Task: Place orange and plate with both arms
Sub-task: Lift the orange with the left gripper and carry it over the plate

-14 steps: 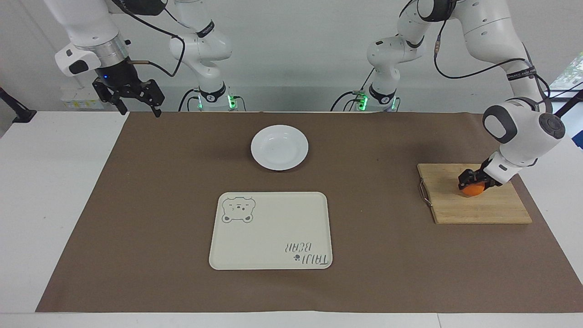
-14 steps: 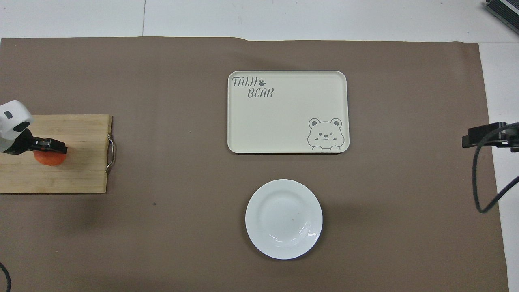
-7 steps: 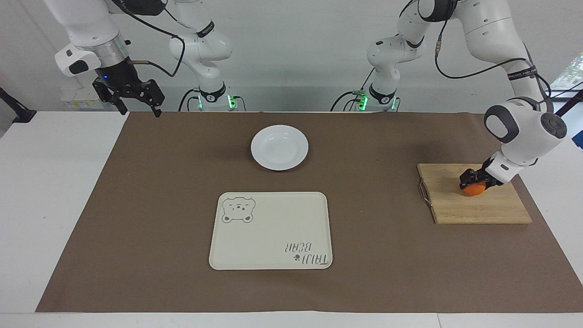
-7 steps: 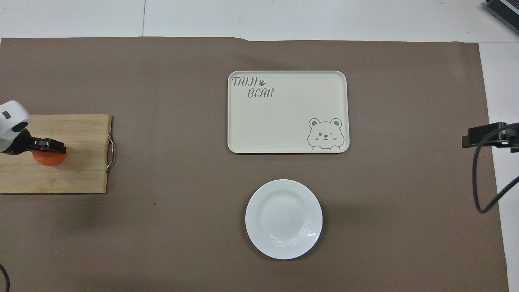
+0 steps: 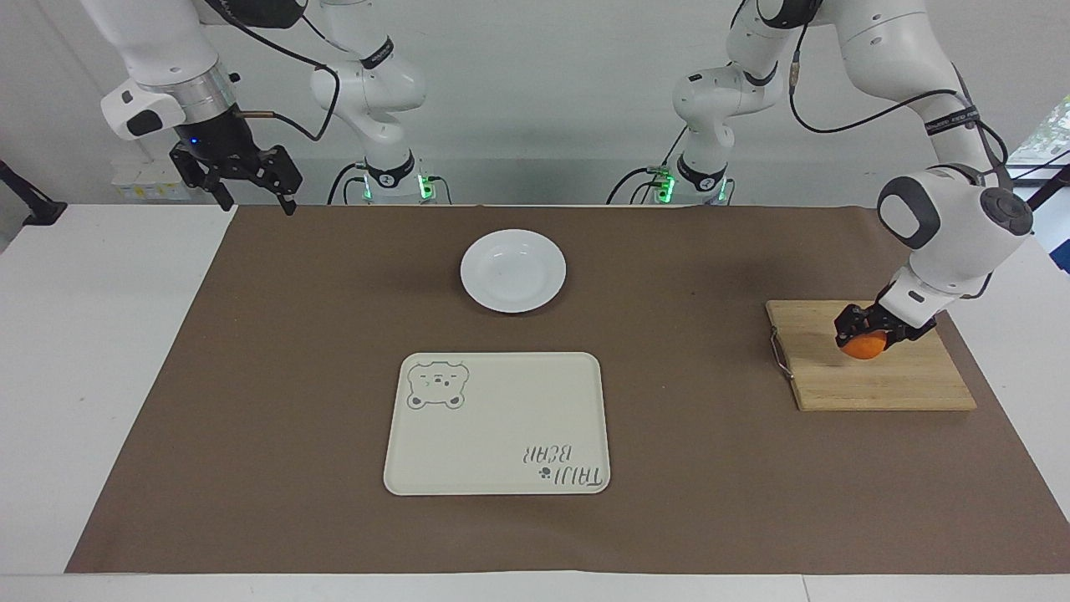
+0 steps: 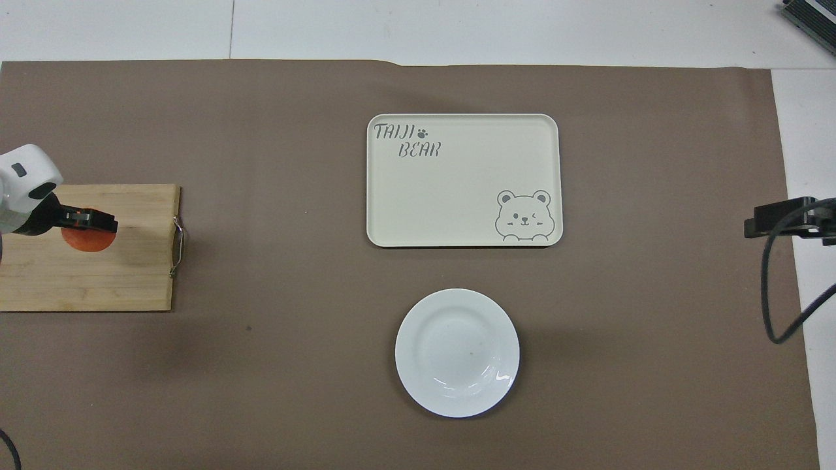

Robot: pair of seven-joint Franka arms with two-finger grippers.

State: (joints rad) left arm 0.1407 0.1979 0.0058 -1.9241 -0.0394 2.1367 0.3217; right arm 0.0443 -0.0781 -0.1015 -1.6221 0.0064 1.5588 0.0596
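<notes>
Jaws: we see the left black two-finger gripper (image 5: 867,330) pinching the small round bright-orange fruit (image 5: 864,345) over the pale wooden cutting board (image 5: 886,380); the right black two-finger gripper (image 5: 248,186) waits spread over the table's corner.
Hidden: the fingers cover the fruit's top (image 6: 86,239).
Shapes: we note the glossy round white plate (image 5: 512,270) lies nearer the robots than the cream rectangular bear tray (image 5: 496,423).
Views: overhead crops the right gripper (image 6: 787,219).

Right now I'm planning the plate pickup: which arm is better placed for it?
Right. The right gripper hangs open and free, while the left gripper is shut on the orange over the board; the plate lies untouched.
</notes>
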